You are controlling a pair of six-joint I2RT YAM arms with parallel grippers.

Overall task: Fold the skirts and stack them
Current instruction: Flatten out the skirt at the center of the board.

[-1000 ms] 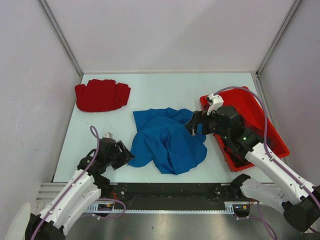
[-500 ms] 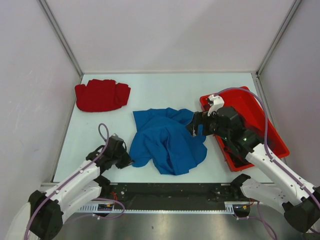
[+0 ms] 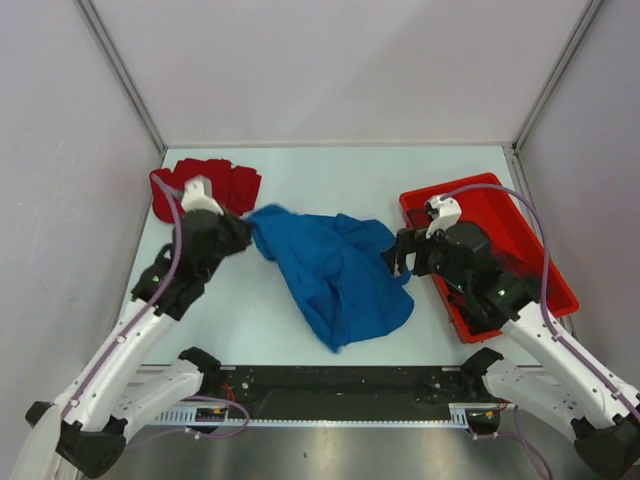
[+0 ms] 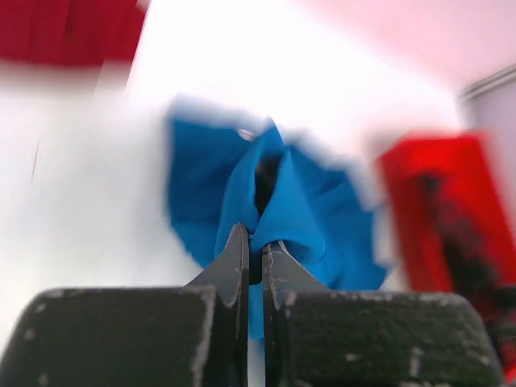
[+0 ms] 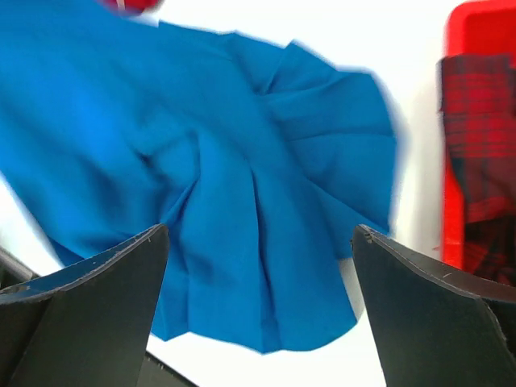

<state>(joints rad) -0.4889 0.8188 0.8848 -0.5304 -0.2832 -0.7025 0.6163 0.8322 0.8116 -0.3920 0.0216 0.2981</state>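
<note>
Two robot arms work over a pale table (image 3: pixel 330 170); the left one pinches a blue skirt (image 3: pixel 335 270).

The left gripper (image 3: pixel 247 226) has its jaws pressed together on a fold at the blue skirt's far-left corner, which stretches to a point just beside the red skirt (image 3: pixel 215 185). The rest of the blue skirt lies rumpled across the middle of the table. The red skirt sits bunched at the far-left corner, partly behind the left arm. The right gripper (image 3: pixel 400 255) sits at the blue skirt's right edge with its jaws wide apart, gripping nothing. The plaid skirt (image 5: pixel 476 169) lies inside the red tray (image 3: pixel 470 184) on the right, mostly hidden from above by the right arm.
</note>
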